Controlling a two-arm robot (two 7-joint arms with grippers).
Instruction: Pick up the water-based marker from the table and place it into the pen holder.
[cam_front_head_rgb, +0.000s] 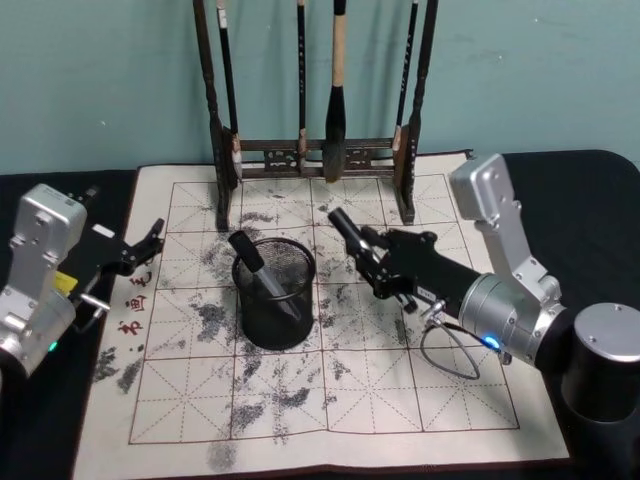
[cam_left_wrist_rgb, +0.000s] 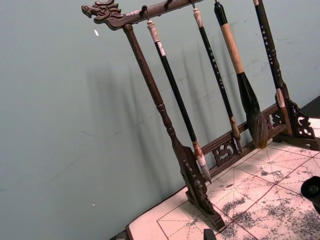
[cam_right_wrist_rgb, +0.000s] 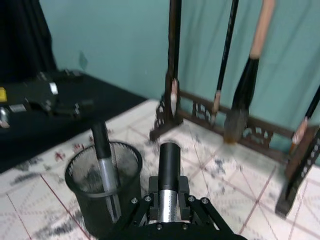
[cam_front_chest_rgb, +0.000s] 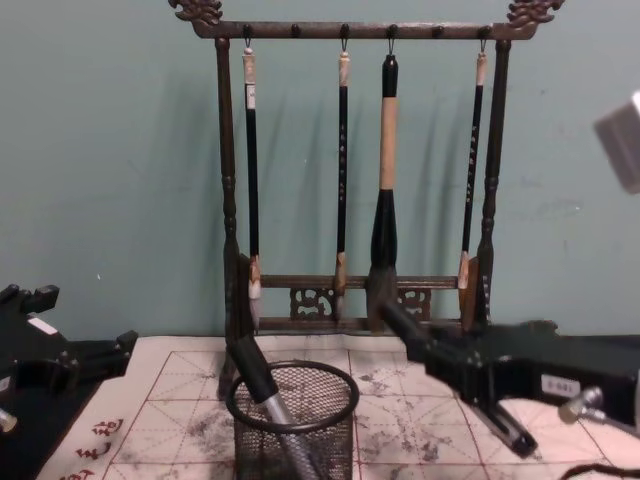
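My right gripper (cam_front_head_rgb: 366, 256) is shut on a water-based marker (cam_front_head_rgb: 345, 227) with a black cap and silver body. It holds the marker tilted in the air just right of the pen holder (cam_front_head_rgb: 276, 326), cap end leading. The right wrist view shows this marker (cam_right_wrist_rgb: 169, 170) sticking out between the fingers, with the black mesh pen holder (cam_right_wrist_rgb: 85, 202) close beside it. Another marker (cam_front_head_rgb: 258, 272) leans inside the cup. From the chest, the held marker (cam_front_chest_rgb: 398, 318) hovers above and right of the holder (cam_front_chest_rgb: 322, 446). My left gripper (cam_front_head_rgb: 146, 246) rests open at the mat's left edge.
A tall dark wooden brush rack (cam_front_head_rgb: 318, 155) hung with several brushes stands at the back of the ink-stained grid mat (cam_front_head_rgb: 330, 400). It also rises close in the left wrist view (cam_left_wrist_rgb: 165, 125). Black tablecloth surrounds the mat.
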